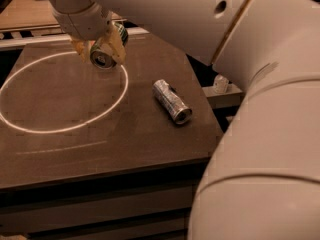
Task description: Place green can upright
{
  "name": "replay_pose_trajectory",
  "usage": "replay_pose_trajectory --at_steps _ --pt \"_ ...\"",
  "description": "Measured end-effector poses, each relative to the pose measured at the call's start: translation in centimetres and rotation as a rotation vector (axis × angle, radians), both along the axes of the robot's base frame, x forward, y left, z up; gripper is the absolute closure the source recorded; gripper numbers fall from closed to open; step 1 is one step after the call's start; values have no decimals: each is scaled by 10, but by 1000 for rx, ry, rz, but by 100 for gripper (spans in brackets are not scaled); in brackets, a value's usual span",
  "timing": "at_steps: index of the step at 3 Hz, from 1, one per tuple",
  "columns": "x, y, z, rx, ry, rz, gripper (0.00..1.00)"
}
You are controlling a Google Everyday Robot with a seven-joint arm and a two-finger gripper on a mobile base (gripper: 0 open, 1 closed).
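Green can update: it's up in the gripper at the back middle of the worktop, just over the far right-hand edge of the white ring marked on the surface. The jaws are clamped on the can's sides, one finger on each flank. The can isn't upright yet. It's tipped right over so one round end faces us, and it looks lifted clear of the surface, though we can't say for sure there's a gap under it. So we reckon the pick is done and the turning and setting down is what's left. Where we think it could go wrong: if the jaws let go while the can is leaning like this, it lands on its edge or side, and a round can just rolls. There's plenty of bare worktop to roll across, plus a silver can lying on its side near the right edge, well apart for now but right where a runaway might go. Second worry is the grip itself, because smooth metal can slip or twist in the jaws as the wrist rotates. Third, coming down before the base is flat could catch the rim and tip it. The big white arm also hides the right-hand side from us.
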State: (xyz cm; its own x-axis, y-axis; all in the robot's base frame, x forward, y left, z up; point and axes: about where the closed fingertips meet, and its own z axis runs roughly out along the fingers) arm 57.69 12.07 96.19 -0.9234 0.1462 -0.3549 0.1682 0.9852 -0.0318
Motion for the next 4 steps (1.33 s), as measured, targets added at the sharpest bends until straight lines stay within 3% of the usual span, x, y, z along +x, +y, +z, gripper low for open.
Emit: replay_pose_trajectory --at_steps 1,3,4 --pt "-21 -3 3 20 32 -36 100" --pt "-51 -33 -15 53 102 -207 100" --pt "-56 -43 -20 21 80 -226 100"
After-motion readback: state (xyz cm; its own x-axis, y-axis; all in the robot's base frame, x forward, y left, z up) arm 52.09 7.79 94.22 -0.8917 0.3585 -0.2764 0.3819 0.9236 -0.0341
